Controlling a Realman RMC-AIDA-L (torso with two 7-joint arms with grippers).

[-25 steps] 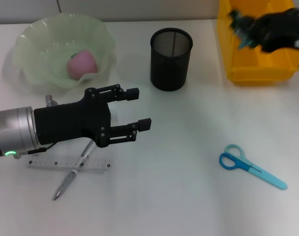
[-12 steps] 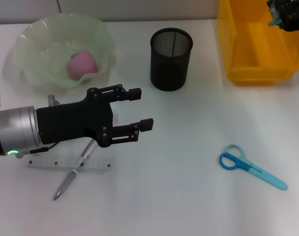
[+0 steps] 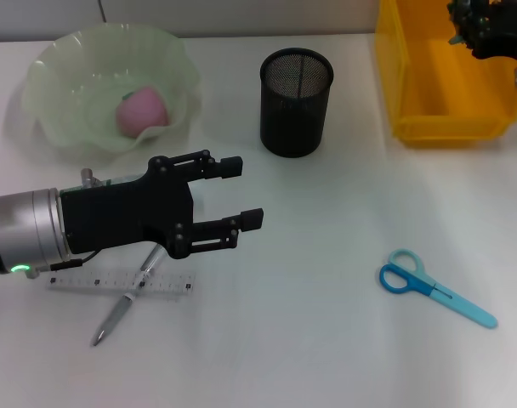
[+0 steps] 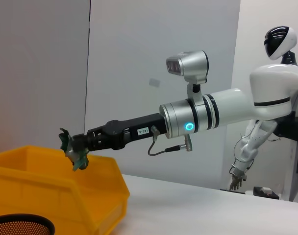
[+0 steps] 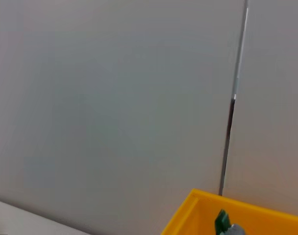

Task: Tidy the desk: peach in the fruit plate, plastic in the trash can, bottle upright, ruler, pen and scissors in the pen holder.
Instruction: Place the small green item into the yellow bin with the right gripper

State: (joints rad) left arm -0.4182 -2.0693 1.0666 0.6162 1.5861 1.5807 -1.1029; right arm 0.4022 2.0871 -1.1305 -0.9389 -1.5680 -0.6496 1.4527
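I judged the tidy-up roughly half finished. The peach [image 3: 141, 110] already lay in the fruit plate [image 3: 50, 64] at the table's far left corner. My right gripper [image 3: 475, 24] hung over the yellow trash can [image 3: 420, 85] at the far right corner, pinching a crumpled green plastic scrap [image 4: 72, 149]. The left gripper [image 3: 239, 189], fingers spread and empty, hovered near the left edge above the clear ruler [image 3: 114, 282] and silver pen [image 3: 122, 308]. Those, and the blue scissors [image 3: 433, 289] by the near right edge, remained outside the mesh pen holder [image 3: 296, 102].

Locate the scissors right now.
Head view: the scissors lie flat on the desk's right side, in front of the yellow bin, handles pointing left.
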